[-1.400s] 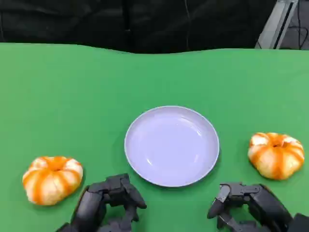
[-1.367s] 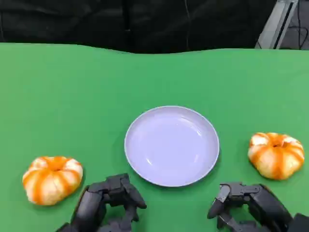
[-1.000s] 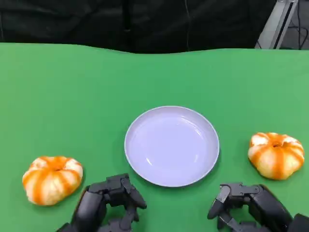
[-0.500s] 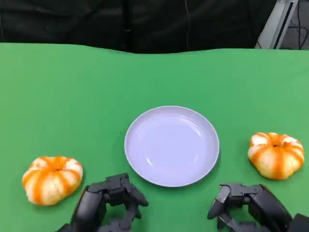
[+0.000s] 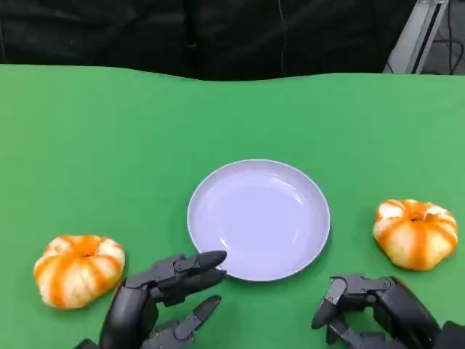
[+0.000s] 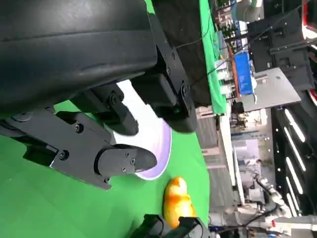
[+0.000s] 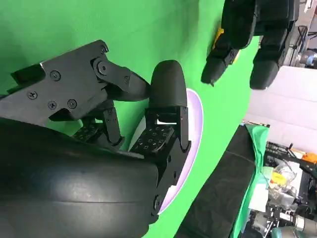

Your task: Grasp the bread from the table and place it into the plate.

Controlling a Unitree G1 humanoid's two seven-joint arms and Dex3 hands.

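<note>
Head view: green worktop [image 5: 109,145], with a pale lilac plate [image 5: 259,219] lying near the middle, nothing in it. Left bread [image 5: 78,268], orange-striped and pumpkin-shaped, resting on the cloth well left of the plate; right bread [image 5: 415,233] resting likewise just off the plate's right side. Left hand [image 5: 161,298] at the lower left, fingers stretched apart towards the plate's near rim, holding nothing, beside the left bread and apart from it. Right hand [image 5: 370,309] at the lower right, fingers curled inward around nothing, just in front of the right bread without touching it.

Left wrist view: black shell and spread fingers [image 6: 126,161] of the left hand over green cloth, with the plate's rim [image 6: 161,153] just beyond them and one bread [image 6: 177,206] past it.

Right wrist view: curled fingers [image 7: 166,106] of the right hand in front of the plate [image 7: 190,144], nothing between them; left hand [image 7: 250,37] showing farther off.
</note>
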